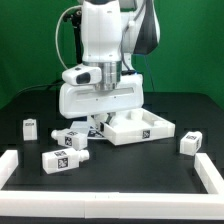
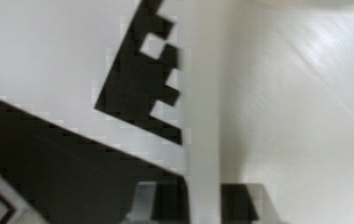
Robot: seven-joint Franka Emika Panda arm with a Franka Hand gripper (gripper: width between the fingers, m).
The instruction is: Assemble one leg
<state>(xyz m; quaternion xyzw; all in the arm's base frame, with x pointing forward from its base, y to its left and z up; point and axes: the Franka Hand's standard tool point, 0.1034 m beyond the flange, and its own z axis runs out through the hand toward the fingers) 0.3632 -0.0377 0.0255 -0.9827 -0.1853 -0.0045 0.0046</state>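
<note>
Two dark fingers of the gripper stand either side of a thin white edge in the wrist view. They pinch it. A black-and-white tag covers part of the flat white face beside that edge.

In the exterior view the arm stands low over the large white panel, at its end toward the exterior view's left, so the edge is probably that panel's wall.

The leg, a small tagged white block, lies loose on the black table, just beside the hand on the exterior view's left and clear of the jaws. A left block, a front block and a right block lie further out. A white border rail hems the table.

Trouble, if it comes, is likely to start at that narrow hold. A grip on a thin wall, taken at one end of a broad part, could let the panel pivot or slip once it is dragged. A swinging corner could then knock the leg out of place.
</note>
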